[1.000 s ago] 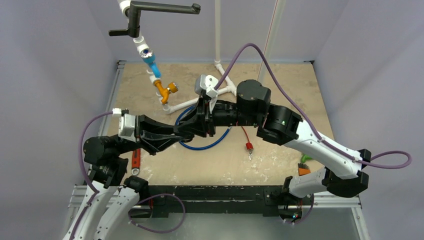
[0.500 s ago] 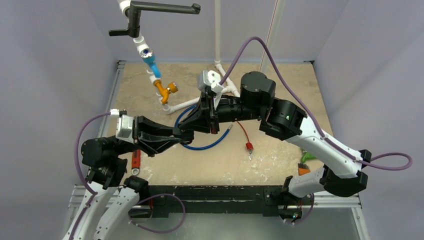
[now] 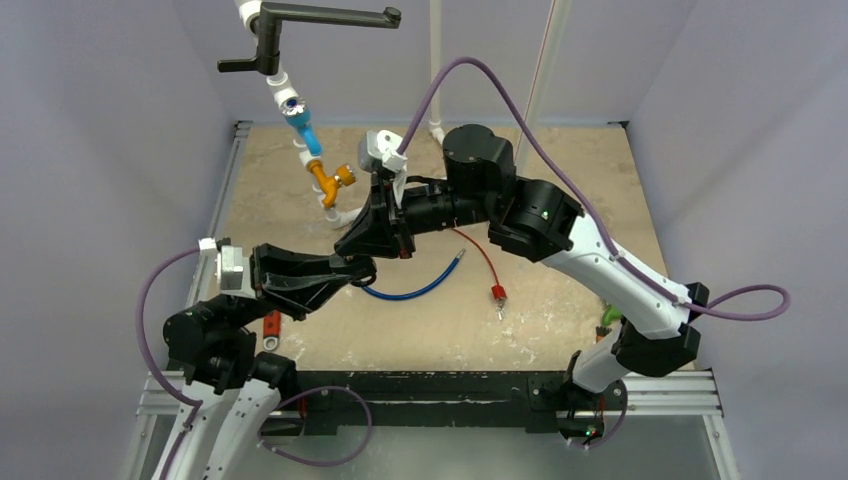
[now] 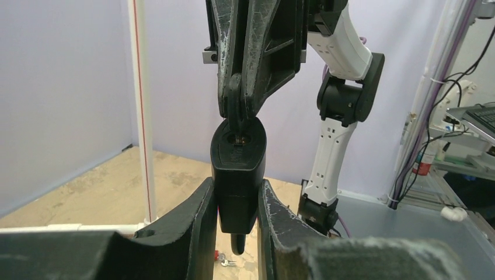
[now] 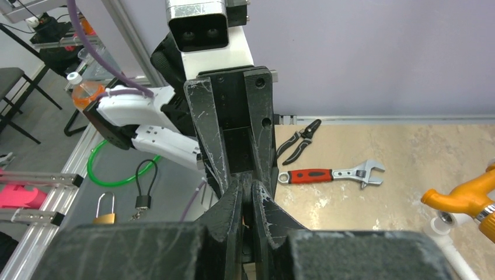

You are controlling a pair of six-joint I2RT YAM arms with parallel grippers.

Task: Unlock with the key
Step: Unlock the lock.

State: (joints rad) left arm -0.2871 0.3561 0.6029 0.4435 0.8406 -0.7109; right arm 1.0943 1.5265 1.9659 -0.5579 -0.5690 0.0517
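A black lock [image 4: 238, 175] stands upright between the fingers of my left gripper [image 4: 236, 185], which is shut on its body. Its shackle sticks out below it. From above, my right gripper [image 4: 236, 114] comes down onto the keyhole at the lock's top. Its fingers are pinched together on the key, which is almost wholly hidden. In the right wrist view the right gripper [image 5: 247, 188] is shut. From above, the left gripper [image 3: 362, 268] and right gripper [image 3: 352, 243] meet over the table's left middle. A blue cable [image 3: 415, 290] trails from there.
A white pipe frame with an orange valve [image 3: 335, 180] and a blue fitting [image 3: 303, 130] stands just behind the grippers. A red wire with a tag [image 3: 495, 293] lies to the right. A red-handled wrench [image 5: 330, 174] and pliers [image 5: 297, 140] lie near the left arm's base.
Both arms have shifted slightly left, the lock going along in the left gripper. The right gripper has closed at the keyhole.
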